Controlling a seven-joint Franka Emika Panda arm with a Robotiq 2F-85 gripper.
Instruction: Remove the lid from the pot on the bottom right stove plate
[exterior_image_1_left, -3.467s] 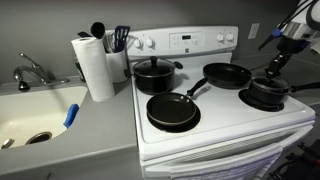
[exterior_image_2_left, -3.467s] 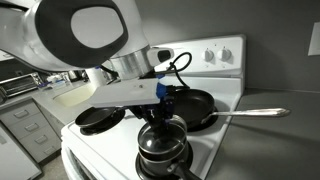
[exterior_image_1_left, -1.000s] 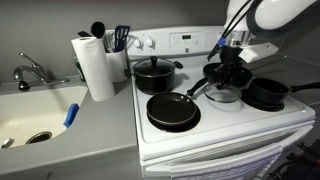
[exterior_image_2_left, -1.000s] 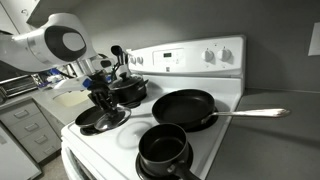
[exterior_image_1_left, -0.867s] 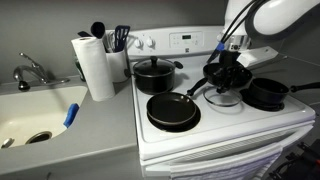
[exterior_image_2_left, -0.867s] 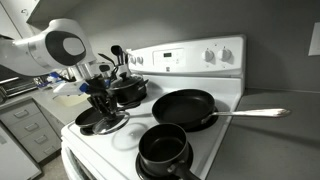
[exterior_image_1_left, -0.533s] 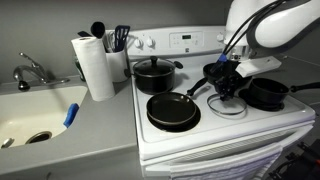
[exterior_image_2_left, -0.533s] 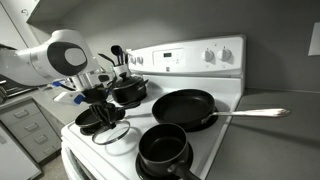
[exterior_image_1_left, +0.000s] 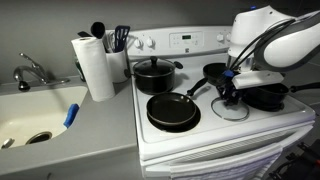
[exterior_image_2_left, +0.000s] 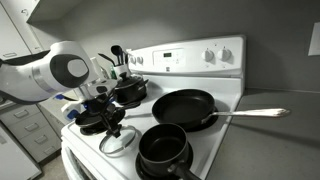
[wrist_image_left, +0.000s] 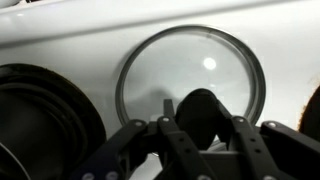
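Observation:
My gripper (wrist_image_left: 200, 128) is shut on the black knob (wrist_image_left: 200, 105) of a round glass lid (wrist_image_left: 190, 62). It holds the lid flat, low over the white stove top (exterior_image_1_left: 222, 122), between the two front burners. I cannot tell if the lid touches the surface. The lid (exterior_image_1_left: 231, 108) and gripper (exterior_image_1_left: 228, 94) show in both exterior views, with lid (exterior_image_2_left: 118, 141) and gripper (exterior_image_2_left: 109, 126). The black pot (exterior_image_1_left: 266, 95) on the front right burner stands open without a lid, also seen in an exterior view (exterior_image_2_left: 164, 150).
A black frying pan (exterior_image_1_left: 172, 110) sits front left and a lidded black pot (exterior_image_1_left: 153, 73) back left. Another pan (exterior_image_2_left: 184, 105) sits on the back right burner. A paper towel roll (exterior_image_1_left: 96, 66), utensil holder (exterior_image_1_left: 118, 50) and sink (exterior_image_1_left: 35, 115) lie left of the stove.
My gripper has carried the glass lid from the front right pot toward the left and lowered it close to the stove top between the front burners.

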